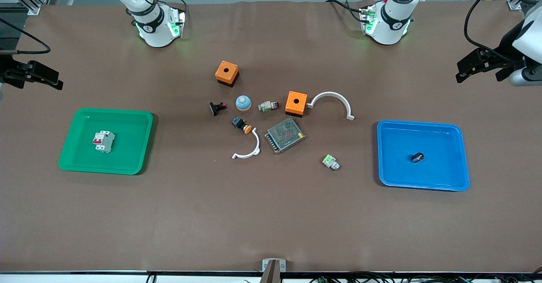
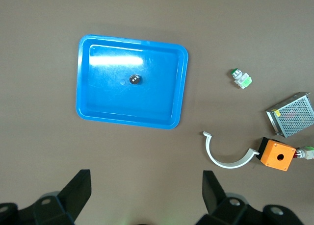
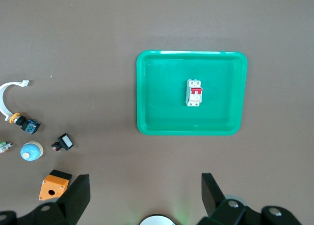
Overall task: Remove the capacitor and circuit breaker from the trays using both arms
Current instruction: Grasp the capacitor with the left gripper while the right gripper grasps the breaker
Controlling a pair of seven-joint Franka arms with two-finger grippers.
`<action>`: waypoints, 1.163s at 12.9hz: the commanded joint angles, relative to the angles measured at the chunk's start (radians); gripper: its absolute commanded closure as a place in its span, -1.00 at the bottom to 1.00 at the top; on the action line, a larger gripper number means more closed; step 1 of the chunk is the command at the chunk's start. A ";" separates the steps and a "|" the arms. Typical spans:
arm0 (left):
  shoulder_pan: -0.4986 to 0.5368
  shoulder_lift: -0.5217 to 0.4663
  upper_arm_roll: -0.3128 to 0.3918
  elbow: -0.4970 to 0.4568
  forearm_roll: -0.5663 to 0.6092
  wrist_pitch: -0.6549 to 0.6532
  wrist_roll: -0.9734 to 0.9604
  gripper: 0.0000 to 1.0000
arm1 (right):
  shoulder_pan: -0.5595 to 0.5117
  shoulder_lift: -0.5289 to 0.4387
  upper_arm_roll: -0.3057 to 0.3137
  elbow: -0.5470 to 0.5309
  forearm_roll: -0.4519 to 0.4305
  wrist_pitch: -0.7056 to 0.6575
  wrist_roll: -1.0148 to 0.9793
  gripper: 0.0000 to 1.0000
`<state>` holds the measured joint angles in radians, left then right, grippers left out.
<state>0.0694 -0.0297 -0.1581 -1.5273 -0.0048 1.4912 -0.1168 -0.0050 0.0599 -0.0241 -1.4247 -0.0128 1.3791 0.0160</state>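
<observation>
The capacitor [image 1: 417, 157], a tiny black cylinder with a pale end, lies in the blue tray [image 1: 449, 177] toward the left arm's end of the table. It also shows in the left wrist view [image 2: 134, 79], inside that tray [image 2: 157, 107]. The breaker [image 1: 103, 141], white-grey with red levers, lies in the green tray [image 1: 127, 156] toward the right arm's end, and shows in the right wrist view [image 3: 194, 93] in that tray [image 3: 162, 112]. My left gripper [image 1: 461, 72] [image 2: 146, 186] is open and empty, raised at its table end. My right gripper [image 1: 58, 80] [image 3: 145, 188] is open and empty, raised at its end.
Between the trays lie two orange boxes [image 1: 227, 73] [image 1: 296, 103], a metal mesh box [image 1: 285, 135], two white curved pieces [image 1: 330, 93] [image 1: 256, 145], a green-and-white connector [image 1: 330, 162], a black push button [image 1: 241, 124], a blue dome [image 1: 243, 102] and a black-and-red switch part [image 1: 217, 107].
</observation>
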 commanded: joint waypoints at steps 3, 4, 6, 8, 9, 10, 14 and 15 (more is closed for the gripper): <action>0.070 0.071 -0.001 0.044 0.011 -0.019 0.017 -1.00 | -0.003 0.001 0.001 0.010 0.008 -0.003 0.007 -1.00; 0.082 0.127 -0.001 0.083 0.016 -0.017 0.011 -1.00 | 0.000 0.001 0.003 0.010 0.008 -0.003 0.009 -1.00; 0.089 0.223 0.002 0.118 0.020 -0.011 0.003 -1.00 | -0.001 0.001 0.003 0.010 0.010 0.000 0.010 -1.00; 0.111 0.313 0.006 0.096 0.043 0.090 0.000 -1.00 | -0.004 0.001 0.001 0.010 0.008 -0.002 0.009 -1.00; 0.115 0.338 0.006 0.067 0.058 0.147 0.000 -1.00 | -0.003 0.001 0.000 0.010 0.007 -0.002 0.012 -1.00; 0.115 0.349 0.008 0.021 0.068 0.214 -0.006 -1.00 | -0.004 0.001 0.000 0.007 -0.001 -0.002 0.015 -1.00; 0.124 0.407 0.006 -0.180 0.080 0.505 -0.015 -1.00 | -0.036 0.017 -0.002 -0.008 -0.004 0.023 0.004 -1.00; 0.124 0.431 0.006 -0.192 0.080 0.527 -0.015 -1.00 | -0.064 0.030 -0.002 -0.035 -0.007 0.032 0.001 -1.00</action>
<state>0.1872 0.3986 -0.1459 -1.6601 0.0566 1.9560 -0.1198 -0.0247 0.0676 -0.0336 -1.4297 -0.0144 1.3924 0.0161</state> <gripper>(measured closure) 0.000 0.000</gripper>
